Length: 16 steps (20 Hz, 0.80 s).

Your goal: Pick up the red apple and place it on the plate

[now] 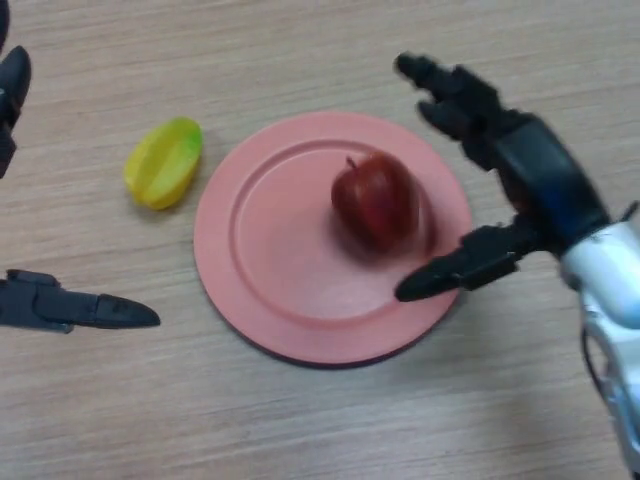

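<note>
Fingers (450, 95) of right hand (535, 170) spread — red apple (375, 198) on its side, on plate (270, 270).

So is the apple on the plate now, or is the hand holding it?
On the plate. The red apple sits on the pink plate; the right hand is spread open beside it.

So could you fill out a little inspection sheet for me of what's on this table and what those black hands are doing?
Surface: wooden table, pale grain.
Job's things: red apple lies on its side on the pink plate, right of its centre.
Clutter: yellow-green fruit on the table, left of the plate, apart from it.
Hands: right hand open, spread around the apple's right side, not touching it; left hand open at the left edge, idle.
Cables: nothing seen.
Surroundings: nothing seen.
</note>
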Available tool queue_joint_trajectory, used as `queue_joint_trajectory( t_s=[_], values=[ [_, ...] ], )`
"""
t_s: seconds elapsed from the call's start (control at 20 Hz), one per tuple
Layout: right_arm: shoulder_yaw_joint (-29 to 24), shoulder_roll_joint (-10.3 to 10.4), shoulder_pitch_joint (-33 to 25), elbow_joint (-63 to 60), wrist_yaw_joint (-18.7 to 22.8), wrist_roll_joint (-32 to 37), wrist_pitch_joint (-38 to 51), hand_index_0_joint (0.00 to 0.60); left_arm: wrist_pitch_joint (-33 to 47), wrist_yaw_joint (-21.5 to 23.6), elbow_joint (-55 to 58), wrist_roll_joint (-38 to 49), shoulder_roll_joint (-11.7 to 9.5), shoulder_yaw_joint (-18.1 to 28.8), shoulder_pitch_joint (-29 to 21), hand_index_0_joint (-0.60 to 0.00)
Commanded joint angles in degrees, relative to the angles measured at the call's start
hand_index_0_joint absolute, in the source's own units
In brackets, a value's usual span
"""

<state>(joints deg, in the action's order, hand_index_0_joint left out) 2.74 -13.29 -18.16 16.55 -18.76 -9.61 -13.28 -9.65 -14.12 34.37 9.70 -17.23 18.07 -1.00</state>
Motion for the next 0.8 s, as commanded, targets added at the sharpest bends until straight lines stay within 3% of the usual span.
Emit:
queue_joint_trajectory(
  t_s=[0.05, 0.15, 0.35, 0.8],
  values=[
    [-7.94, -2.74, 2.52, 9.12, 0.17, 10.83, 2.21, 0.000, 6.71, 1.33, 1.48, -0.44, -2.24, 2.72, -1.72, 0.000],
    [-11.89, -4.48, 6.70, 13.36, 1.11, 17.28, 0.60, 0.000, 7.58, 0.87, 1.18, -0.19, -1.70, 2.81, -0.61, 0.000],
    [-14.73, -4.89, 11.79, 16.80, 3.11, 22.73, 1.13, 0.000, 9.85, 1.71, 1.15, -0.05, 0.22, 1.37, 1.67, 0.000],
    [-15.82, -5.39, 12.15, 23.05, 4.06, 22.74, -2.13, 0.000, 8.94, 2.11, 2.00, 0.31, 1.58, 0.17, 3.43, 0.000]
  ],
)
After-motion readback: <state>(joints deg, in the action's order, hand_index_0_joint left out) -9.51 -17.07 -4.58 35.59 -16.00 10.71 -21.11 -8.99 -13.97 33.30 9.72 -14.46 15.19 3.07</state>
